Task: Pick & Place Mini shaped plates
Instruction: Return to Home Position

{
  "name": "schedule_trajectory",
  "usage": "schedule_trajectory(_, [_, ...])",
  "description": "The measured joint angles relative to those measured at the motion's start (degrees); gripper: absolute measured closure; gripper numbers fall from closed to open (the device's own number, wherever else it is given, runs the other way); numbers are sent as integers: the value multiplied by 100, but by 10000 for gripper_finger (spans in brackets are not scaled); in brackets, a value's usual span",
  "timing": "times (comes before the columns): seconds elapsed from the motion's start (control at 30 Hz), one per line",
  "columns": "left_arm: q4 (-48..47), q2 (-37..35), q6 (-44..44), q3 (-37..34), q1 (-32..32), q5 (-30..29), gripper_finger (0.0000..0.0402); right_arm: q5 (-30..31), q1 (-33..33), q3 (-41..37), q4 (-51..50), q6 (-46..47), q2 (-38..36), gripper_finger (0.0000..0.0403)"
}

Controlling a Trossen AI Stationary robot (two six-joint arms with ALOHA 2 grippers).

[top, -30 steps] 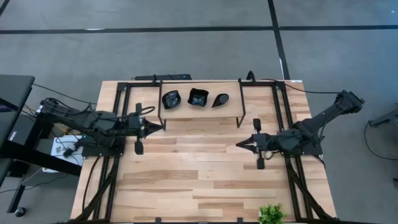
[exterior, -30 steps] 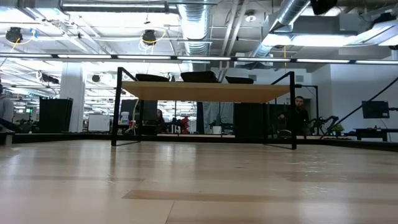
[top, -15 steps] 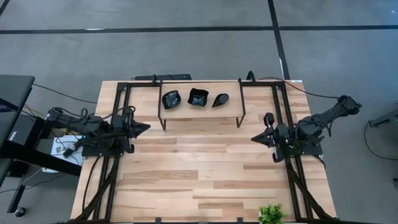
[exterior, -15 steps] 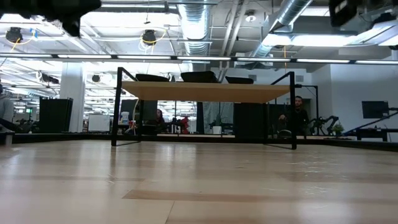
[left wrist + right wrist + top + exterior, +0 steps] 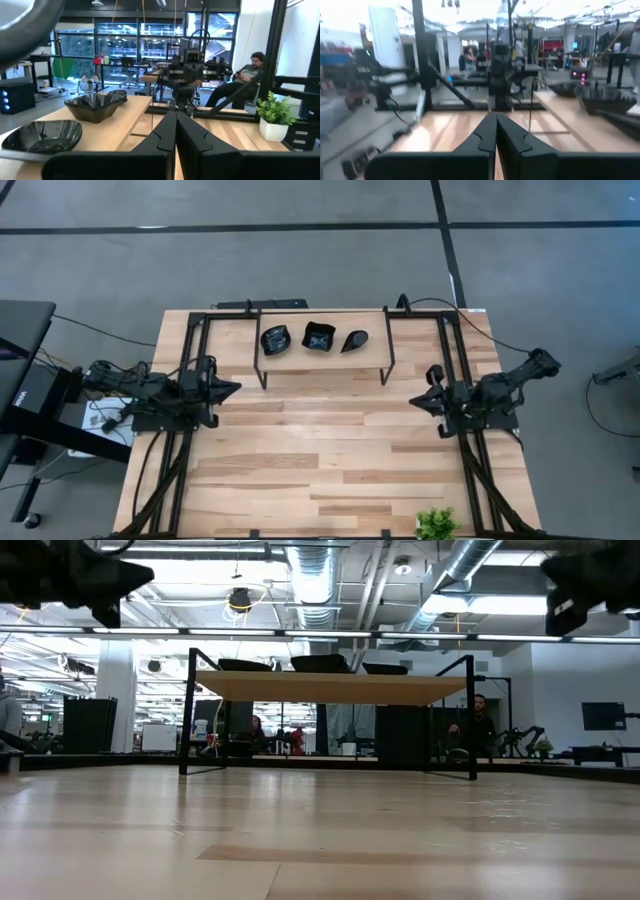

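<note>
Currently side by side on the shelf (image 5: 300, 358), the mini shaped plates (image 5: 318, 338) look rigid, slick and brittle, so pinch a rim; left gripper (image 5: 236, 388) and right gripper (image 5: 414, 402) hang closed, empty, well apart from them.

Bright, even light from overhead.
Above the shelf (image 5: 330, 687), ceiling strip lamps (image 5: 160, 631) glow white; the desk (image 5: 330, 450) below it is evenly lit, shadows faint; the black plates (image 5: 42, 136) on the shelf catch pale glints.
</note>
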Motion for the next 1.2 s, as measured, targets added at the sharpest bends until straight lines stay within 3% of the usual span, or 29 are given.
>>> schedule_trajectory(0.27, [1044,-1,434,-492,182,-710,394,166,-363,-384,394,-450,1,402])
schedule_trajectory(0.53, [986,91,304,-492,465,-392,394,154,-1198,-382,-116,153,28,402])
schedule_trajectory(0.67, [997,216,235,-492,461,-390,394,150,-1423,-382,-122,-9,51,402])
schedule_trajectory(1.2, [1002,903,216,-492,463,-385,394,152,-1502,-382,-135,57,50,402])
